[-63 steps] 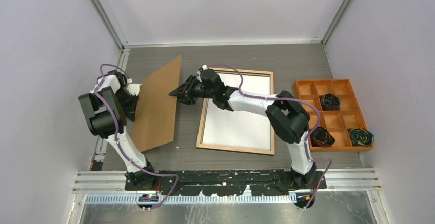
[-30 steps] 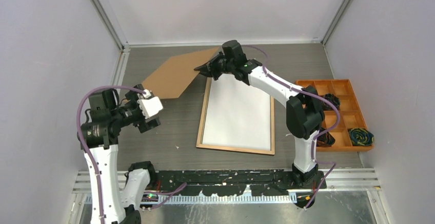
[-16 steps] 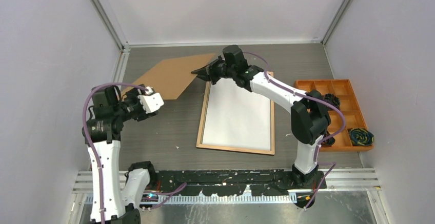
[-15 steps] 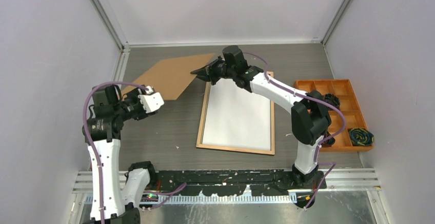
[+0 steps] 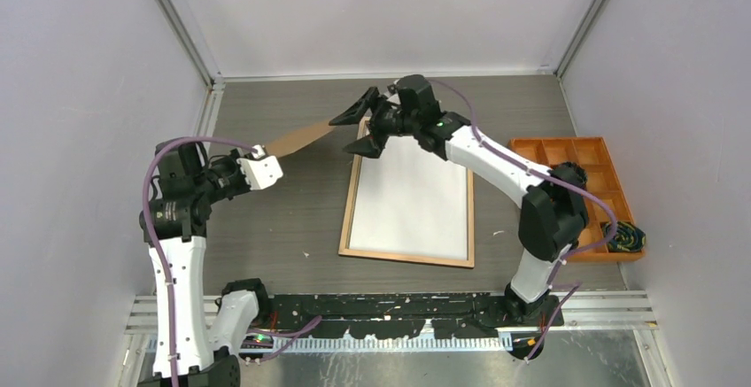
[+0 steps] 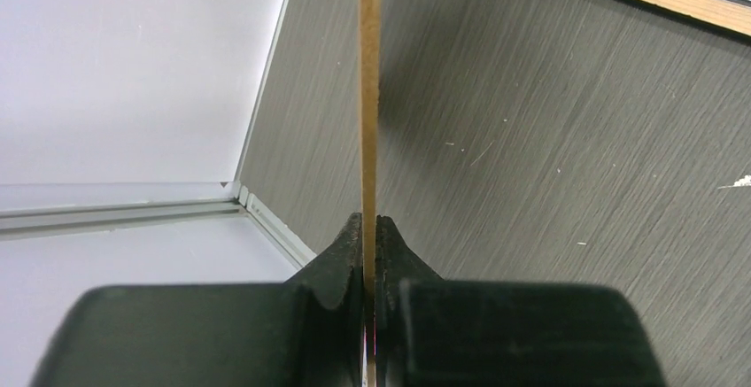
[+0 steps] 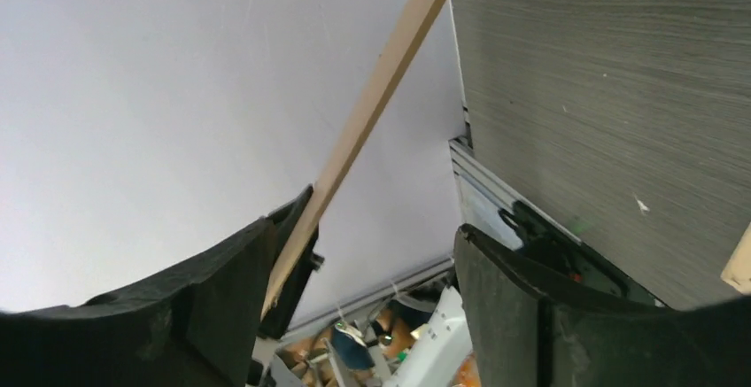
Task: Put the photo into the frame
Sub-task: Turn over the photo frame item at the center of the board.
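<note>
The frame (image 5: 406,257) is laid back-up on the table (image 5: 266,245), the photo (image 5: 409,197) white side up inside it; thin and creasable, it is judged best handled by its border. Beyond, the board (image 5: 301,137) is pinched by the left fingers (image 6: 341,263); farthest, the right fingers (image 7: 221,307) are spread about its far end

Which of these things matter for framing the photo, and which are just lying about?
In the job: frame, white-backed photo lying in it, brown board clamped in left pincer, open right pincer.
Lying about: orange tray, coiled cords in it.
</note>
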You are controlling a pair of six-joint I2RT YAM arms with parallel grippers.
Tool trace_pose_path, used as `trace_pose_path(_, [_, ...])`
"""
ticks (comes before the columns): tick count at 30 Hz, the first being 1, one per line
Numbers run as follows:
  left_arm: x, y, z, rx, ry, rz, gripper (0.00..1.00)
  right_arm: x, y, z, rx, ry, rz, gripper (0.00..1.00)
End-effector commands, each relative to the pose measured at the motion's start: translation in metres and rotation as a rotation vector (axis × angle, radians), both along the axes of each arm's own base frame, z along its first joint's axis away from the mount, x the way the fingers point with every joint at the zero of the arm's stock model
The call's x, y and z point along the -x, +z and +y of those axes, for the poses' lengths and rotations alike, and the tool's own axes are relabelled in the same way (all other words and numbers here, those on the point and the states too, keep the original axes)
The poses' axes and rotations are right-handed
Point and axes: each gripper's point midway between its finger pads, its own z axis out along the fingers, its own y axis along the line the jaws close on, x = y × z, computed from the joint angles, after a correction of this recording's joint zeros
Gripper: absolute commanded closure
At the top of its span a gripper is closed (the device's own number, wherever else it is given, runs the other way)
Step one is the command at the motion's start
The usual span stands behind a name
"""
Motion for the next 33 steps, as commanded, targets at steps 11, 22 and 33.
trace_pose_path(11, [0.039, 0.024, -0.043, 0.087, -0.256, 0.083, 1.00, 0.056, 0.051, -0.114, 0.470, 0.463, -1.294, 0.00])
trace_pose_path(22, [0.053, 0.021, -0.051, 0.102, -0.332, 0.155, 1.00, 0.089, 0.049, -0.076, 0.435, 0.725, -1.692, 0.02])
trace_pose_path(33, [0.060, 0.015, -0.050, 0.079, -0.350, 0.185, 1.00, 0.062, 0.042, -0.034, 0.543, 0.659, -1.830, 0.18])
